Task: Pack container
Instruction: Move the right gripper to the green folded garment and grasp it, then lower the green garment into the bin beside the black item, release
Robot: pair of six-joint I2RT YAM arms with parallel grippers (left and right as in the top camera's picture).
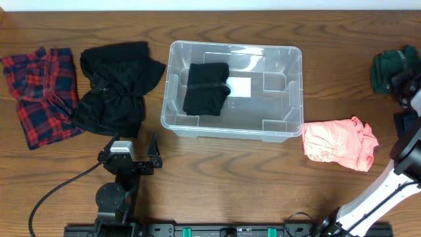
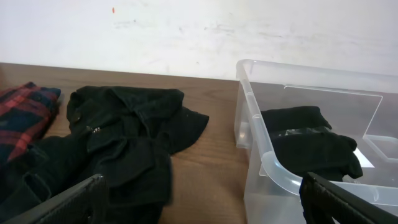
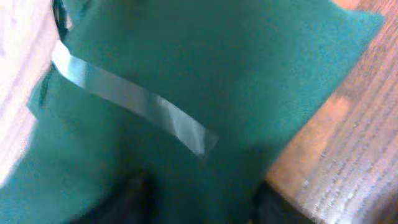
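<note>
The container (image 1: 172, 99) is a clear plastic bin in the middle of the table, with a white label (image 1: 241, 86) on its base. A folded black garment (image 1: 206, 87) lies inside it at the left. The bin also shows in the left wrist view (image 2: 261, 158), with the black garment (image 2: 311, 146) in it. My left gripper (image 1: 135, 143) is open and empty in front of the bin's left corner; its fingers (image 2: 199, 208) frame bare table. My right gripper (image 1: 402, 89) is down on a dark green garment (image 1: 392, 66) at the far right. Its blurred fingers (image 3: 202, 205) are apart with green fabric (image 3: 186, 74) between them.
A loose black garment (image 1: 115, 85) and a red plaid garment (image 1: 39, 95) lie left of the bin. A pink garment (image 1: 339, 143) lies at the bin's front right corner. The green garment sits close to the table's right edge.
</note>
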